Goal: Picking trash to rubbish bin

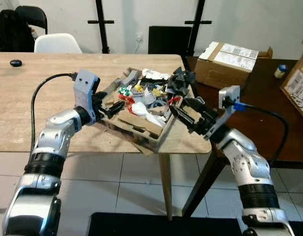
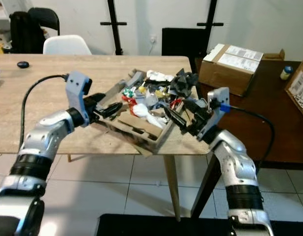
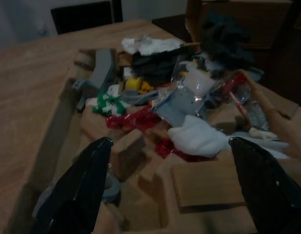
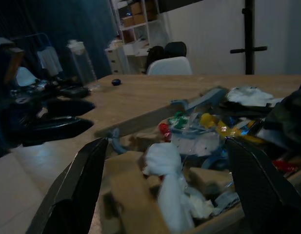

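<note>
From the left eye, a cardboard tray (image 1: 141, 129) heaped with trash (image 1: 151, 93) sat on the tabletop (image 1: 33, 93), its near corner poking past the front edge. Its long axis ran from the near-left toward the far-right. The left gripper (image 1: 111, 109) reached to the tray's left wall and the right gripper (image 1: 188, 115) to its right wall, both with fingers spread apart. A cardboard box (image 1: 229, 63) lay on the dark table beyond.

The right eye gave the same scene, with a white chair (image 2: 67, 45) behind the tabletop.

In the left wrist view, two parted fingers (image 3: 79, 190) framed a white wad (image 3: 199, 141) and red wrappers inside the tray.

In the right wrist view, released fingers (image 4: 74, 190) flanked the tray's trash, holding nothing.
</note>
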Motion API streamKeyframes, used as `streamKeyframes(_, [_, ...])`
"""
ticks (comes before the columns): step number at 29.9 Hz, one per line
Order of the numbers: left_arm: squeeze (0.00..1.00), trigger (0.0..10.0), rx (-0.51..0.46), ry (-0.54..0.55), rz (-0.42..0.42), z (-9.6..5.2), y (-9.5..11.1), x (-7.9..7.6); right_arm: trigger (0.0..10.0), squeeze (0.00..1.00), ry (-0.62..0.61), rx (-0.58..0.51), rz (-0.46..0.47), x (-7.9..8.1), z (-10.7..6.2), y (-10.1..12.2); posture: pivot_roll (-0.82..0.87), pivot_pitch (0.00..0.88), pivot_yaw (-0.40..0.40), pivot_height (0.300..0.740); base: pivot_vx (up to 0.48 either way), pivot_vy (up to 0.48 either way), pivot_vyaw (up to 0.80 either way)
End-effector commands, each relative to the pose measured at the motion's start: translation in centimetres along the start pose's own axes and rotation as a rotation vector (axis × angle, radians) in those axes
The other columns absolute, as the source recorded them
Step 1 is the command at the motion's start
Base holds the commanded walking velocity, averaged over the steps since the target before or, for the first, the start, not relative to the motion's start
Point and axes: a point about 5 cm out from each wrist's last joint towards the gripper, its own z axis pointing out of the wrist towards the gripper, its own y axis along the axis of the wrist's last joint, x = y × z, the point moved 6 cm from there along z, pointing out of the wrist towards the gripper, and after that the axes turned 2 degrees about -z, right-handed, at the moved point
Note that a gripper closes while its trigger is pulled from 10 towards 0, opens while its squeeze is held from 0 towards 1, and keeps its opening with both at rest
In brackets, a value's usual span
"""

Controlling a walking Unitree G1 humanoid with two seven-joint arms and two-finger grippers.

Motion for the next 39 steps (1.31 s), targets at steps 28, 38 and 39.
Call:
streamKeyframes(28, [0.0, 10.0, 0.039, -0.247, 0.315, 0.3, 1.5, -0.1, 10.0, 0.0, -0.083, 0.024, -0.021, 0.2, 1.3, -2.1, 0.1, 0.138, 0.037, 0.74, 0.0, 0.0, 0.0])
streamKeyframes(38, [0.0, 10.0, 0.095, -0.374, 0.381, 0.3, 0.1, -1.5, 10.0, 0.0, -0.058, 0.021, 0.002, 0.8, 1.5, -2.4, 0.1, 0.157, 0.033, 0.74, 0.0, 0.0, 0.0])
streamKeyframes(39, [0.0, 10.0, 0.098, -0.382, 0.386, 0.4, 0.0, -1.6, 10.0, 0.0, -0.057, 0.019, 0.004, 0.9, 1.5, -2.4, 0.1, 0.162, 0.035, 0.74, 0.0, 0.0, 0.0])
